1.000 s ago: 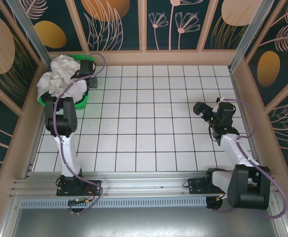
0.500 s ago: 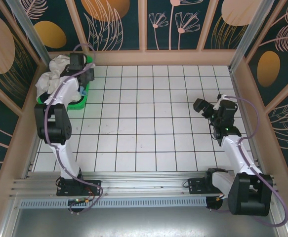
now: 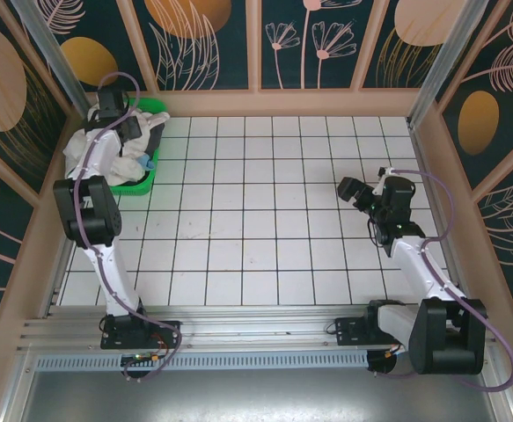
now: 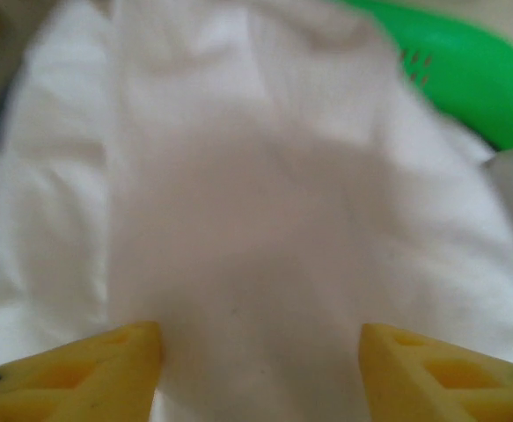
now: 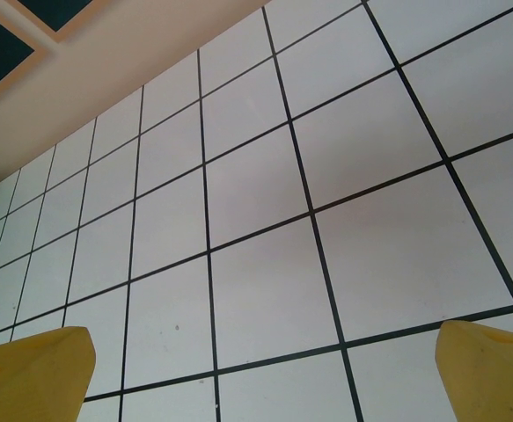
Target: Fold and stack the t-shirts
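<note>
top view first. my left arm (image 3: pixel 87 207) is stretched to the far left corner, its wrist end over the shirts (image 3: pixel 84 145), a crumpled off-white heap sitting in the green basket (image 3: pixel 143 182) and spilling over its left rim. from up here i cannot make out how that arm's fingers stand. over on the other side the right claw (image 3: pixel 347 188) hovers above bare white tiles (image 3: pixel 256 220), pointing left toward mid-table, well apart from the basket and the shirts.

left wrist view now. the left claw (image 4: pixel 260 343) has its two yellow fingers (image 4: pixel 89 369) spread, one at each lower corner, with a clear gap between them. right ahead of the claw, and running across the gap, is soft white shirt cloth (image 4: pixel 265 220), folds blurred and very near. nothing is pinched between the tips that i can see, so i call this claw open, just over the heap. a curve of green basket wall (image 4: pixel 476 79) shows ahead and to the right of the claw, past the cloth.

right wrist view. the right claw (image 5: pixel 265 369) is wide open, yellow fingertips (image 5: pixel 36 369) far apart at the bottom corners and holding nothing. ahead of it are white tiles with dark grout (image 5: pixel 256 193), and beyond them, up and to the left, the tan base board of the wall (image 5: pixel 106 61).
</note>
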Motion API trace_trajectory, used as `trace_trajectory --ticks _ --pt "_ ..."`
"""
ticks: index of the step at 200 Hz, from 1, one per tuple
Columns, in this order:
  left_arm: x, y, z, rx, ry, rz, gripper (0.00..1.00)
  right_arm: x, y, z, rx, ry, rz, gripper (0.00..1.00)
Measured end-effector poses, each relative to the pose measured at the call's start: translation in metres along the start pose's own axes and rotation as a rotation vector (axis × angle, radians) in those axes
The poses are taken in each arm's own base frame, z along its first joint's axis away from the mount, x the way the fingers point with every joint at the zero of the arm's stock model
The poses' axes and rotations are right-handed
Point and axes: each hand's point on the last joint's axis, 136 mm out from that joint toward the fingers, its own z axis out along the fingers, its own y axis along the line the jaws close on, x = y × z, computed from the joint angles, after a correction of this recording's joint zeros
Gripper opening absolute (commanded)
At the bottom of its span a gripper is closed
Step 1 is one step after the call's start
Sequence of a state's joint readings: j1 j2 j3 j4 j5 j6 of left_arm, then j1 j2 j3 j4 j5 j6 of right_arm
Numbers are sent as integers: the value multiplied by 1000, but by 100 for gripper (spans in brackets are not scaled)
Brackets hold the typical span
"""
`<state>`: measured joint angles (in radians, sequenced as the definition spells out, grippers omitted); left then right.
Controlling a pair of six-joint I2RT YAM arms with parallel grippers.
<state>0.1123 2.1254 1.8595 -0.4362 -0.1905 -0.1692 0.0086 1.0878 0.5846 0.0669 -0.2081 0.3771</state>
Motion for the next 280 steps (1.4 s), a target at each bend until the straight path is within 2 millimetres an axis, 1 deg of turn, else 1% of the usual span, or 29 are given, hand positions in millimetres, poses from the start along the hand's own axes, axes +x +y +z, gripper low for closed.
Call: trace_trajectory --ticks 11,21,30,55,62,74,87,107,123,127,148,161,174,179,182,183,186,189,190,195,196,201,210,226,236,247,256,269,280 --pt "10 -2 10 2 37 -8 27 0 0 0 0 -1 -6 99" --pt "14 -3 14 5 52 -7 23 0 0 0 0 -2 -12 99" --pt "14 -4 13 11 58 -15 19 0 0 0 0 -2 -16 99" --pt "4 -6 1 29 36 -26 6 -1 0 0 0 -4 -28 99" --pt "-1 -6 -6 35 26 -35 0 -1 1 -1 -1 -5 -30 99" --pt "-10 -7 -18 50 6 -37 0 -2 1 -1 -2 -6 -32 99" --pt "-24 -7 -38 67 -31 -41 0 -2 1 -1 -2 -6 -32 99" --pt "-50 -7 -78 96 -109 -52 0 -2 1 -1 -3 -7 -31 99" --pt "-72 -6 -117 127 -185 -63 0 -2 2 -1 -8 -8 -29 99" --pt "-76 -6 -124 136 -197 -64 0 -2 2 -1 -9 -9 -29 99" --pt "-103 -12 -183 233 -309 -74 0 -4 7 -1 -34 -13 -25 99" --pt "-123 -21 -229 332 -408 -85 0 -5 11 -1 -54 -13 -19 99" --pt "-142 -31 -283 450 -528 -96 0 -5 16 -2 -80 -12 -11 99" --pt "-149 -36 -307 502 -579 -100 0 -6 18 -3 -93 -15 -9 99" --pt "-151 -38 -318 524 -600 -97 0 -7 20 -3 -99 -15 -7 99" --pt "-153 -40 -325 541 -614 -97 0 -7 20 -4 -101 -15 -8 99" --pt "-156 -44 -339 572 -642 -98 0 -7 21 -4 -108 -17 -5 99" --pt "-158 -47 -350 596 -661 -93 0 -8 23 -5 -117 -20 -2 99" --pt "-159 -49 -357 614 -675 -92 0 -9 24 -5 -119 -21 -2 99" --pt "-162 -57 -377 664 -705 -87 0 -10 27 -7 -132 -23 1 99" --pt "-163 -60 -385 682 -718 -82 0 -10 27 -7 -134 -25 0 99" --pt "-165 -70 -405 736 -747 -73 0 -11 30 -8 -145 -30 1 99" --pt "-170 -95 -451 865 -809 -39 0 -14 35 -12 -169 -38 2 99" --pt "-167 -141 -524 1108 -879 26 0 -19 43 -17 -207 -52 6 99" --pt "-161 -164 -563 1246 -912 69 0 -22 48 -21 -225 -58 4 99" --pt "-155 -183 -594 1368 -928 102 0 -27 55 -25 -250 -68 1 99" --pt "-152 -192 -611 1440 -939 122 0 -32 61 -29 -268 -80 -3 99" --pt "-150 -200 -623 1507 -941 131 0 -39 69 -37 -299 -97 -5 99" --pt "-149 -203 -621 1526 -928 132 0 -43 75 -42 -322 -111 -10 99"
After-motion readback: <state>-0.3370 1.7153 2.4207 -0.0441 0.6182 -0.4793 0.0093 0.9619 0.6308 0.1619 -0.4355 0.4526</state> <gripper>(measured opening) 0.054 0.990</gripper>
